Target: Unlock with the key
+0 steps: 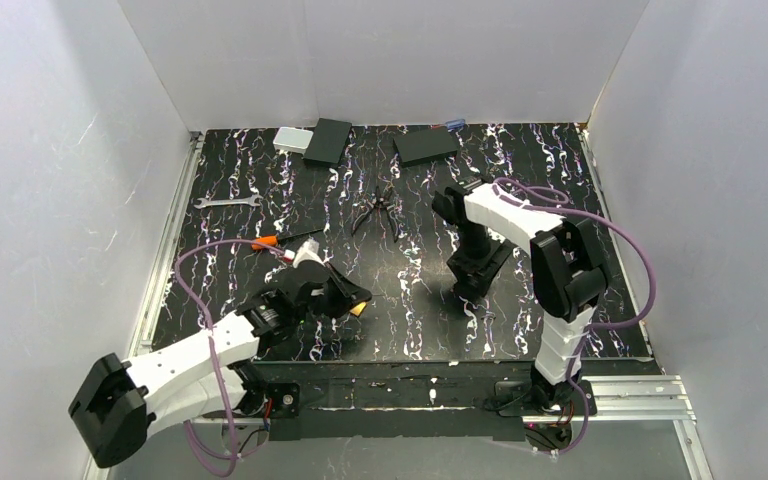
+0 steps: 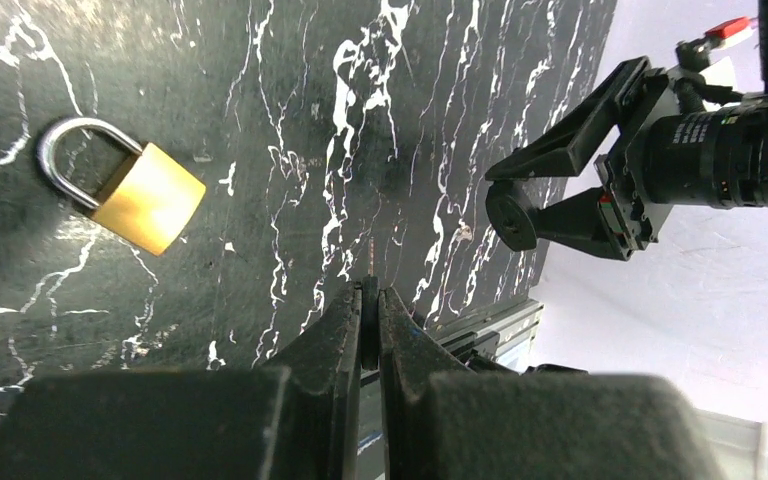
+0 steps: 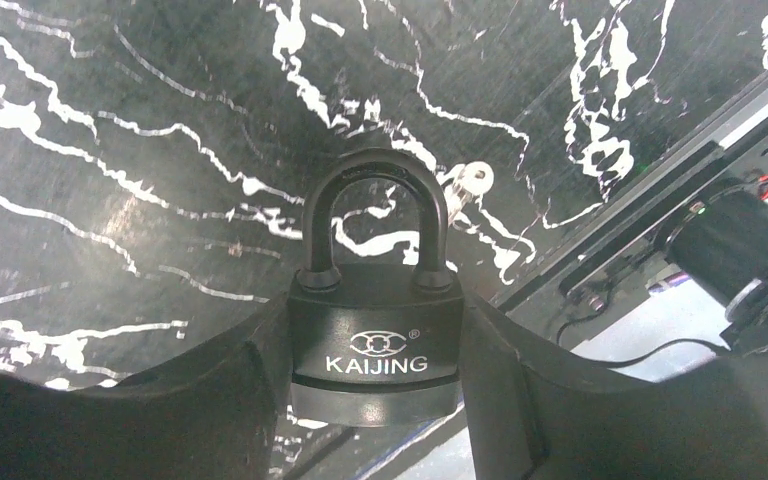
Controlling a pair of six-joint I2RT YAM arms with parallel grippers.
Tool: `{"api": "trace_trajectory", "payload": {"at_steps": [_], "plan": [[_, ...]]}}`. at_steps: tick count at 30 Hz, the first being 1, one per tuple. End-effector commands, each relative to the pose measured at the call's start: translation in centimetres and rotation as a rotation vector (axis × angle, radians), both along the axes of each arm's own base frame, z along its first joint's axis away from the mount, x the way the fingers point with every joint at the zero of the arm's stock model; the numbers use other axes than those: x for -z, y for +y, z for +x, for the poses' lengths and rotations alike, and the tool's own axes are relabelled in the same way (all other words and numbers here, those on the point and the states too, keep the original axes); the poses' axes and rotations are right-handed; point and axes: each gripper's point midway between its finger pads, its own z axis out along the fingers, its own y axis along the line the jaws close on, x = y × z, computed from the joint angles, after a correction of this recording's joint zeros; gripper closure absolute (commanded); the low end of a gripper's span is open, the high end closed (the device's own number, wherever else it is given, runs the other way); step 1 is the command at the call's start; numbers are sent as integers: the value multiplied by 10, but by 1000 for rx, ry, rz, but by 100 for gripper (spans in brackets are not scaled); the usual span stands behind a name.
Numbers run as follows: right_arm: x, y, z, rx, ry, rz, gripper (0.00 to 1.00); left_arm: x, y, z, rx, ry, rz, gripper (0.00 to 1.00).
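Black marbled table [image 1: 240, 165] carries both arms. The left arm lies low, stretched from its base at the near left corner in toward the middle, with the left gripper [image 1: 345, 297] well above the surface. Its fingers [image 2: 345, 330] are pressed together on the key [image 2: 371, 262], a thin metal blade that sticks straight out past the fingertips. A brass padlock [image 2: 125, 190] lies flat on the table just beside this gripper, shackle closed, apart from the key's tip.

The right arm rises from the near right edge, folds at the elbow and bends back down, so the right gripper [image 1: 472, 278] points at the table near the centre. Its fingers [image 3: 505, 360] pinch the black padlock [image 3: 375, 350] by the two sides of its body. The shackle points away from the wrist, towards the table, and both legs are seated in the body. Whether the shackle touches the surface cannot be told.

The black padlock is well apart from the key, off to the right of the left gripper.

Farther back lie a screwdriver [image 1: 285, 238], a wrench [image 1: 228, 202] and pliers [image 1: 378, 212].
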Motion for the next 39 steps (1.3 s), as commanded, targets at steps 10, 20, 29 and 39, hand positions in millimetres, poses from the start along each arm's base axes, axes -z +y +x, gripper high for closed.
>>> {"api": "trace_trajectory", "payload": {"at_steps": [10,20,29,39], "plan": [[33,-55,6,-136,122,-338,99,-13,-49,7,-7,20,-19,100],[30,-69,3,-179,118,-402,99,-7,-42,6,-49,46,1,100],[5,-23,8,-122,45,-170,99,-6,-56,0,-9,47,-42,100],[-2,33,-1,-90,62,166,99,-9,-65,5,-9,-20,-145,100]]}}
